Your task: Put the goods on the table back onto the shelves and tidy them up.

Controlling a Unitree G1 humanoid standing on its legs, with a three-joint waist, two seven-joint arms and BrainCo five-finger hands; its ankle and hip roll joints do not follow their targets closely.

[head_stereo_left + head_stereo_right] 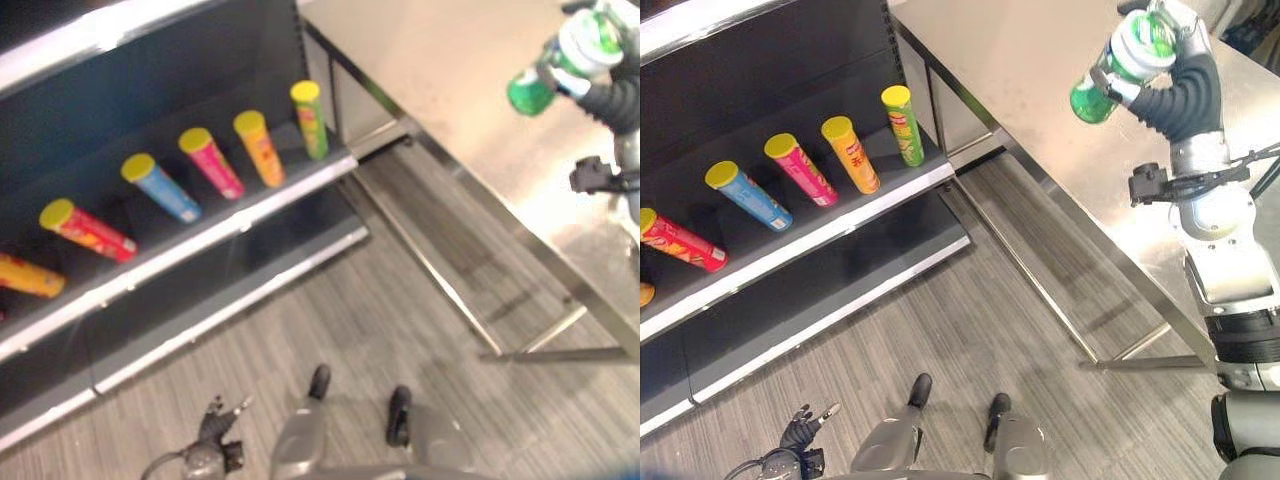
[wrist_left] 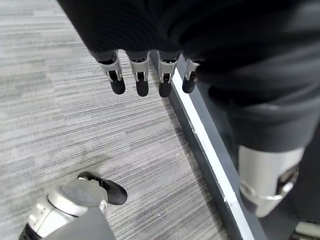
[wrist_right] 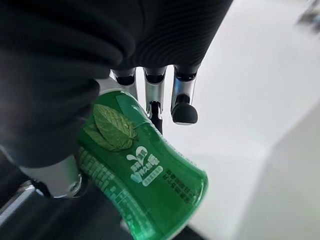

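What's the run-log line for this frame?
right hand: shut on green cylindrical bottle, above steel table | left hand: open, idle, low | dark shelf: row of yellow-capped tubes

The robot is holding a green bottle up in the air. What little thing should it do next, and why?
Probably swing the right robot hand toward the shelf. Its fingers are curled round the green bottle, lifted above the table, and the shelf with the row of tubes lies off to the robot's left. The left robot hand hangs open near the floor.

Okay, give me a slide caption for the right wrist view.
Right hand grips a green bottle above the steel table.
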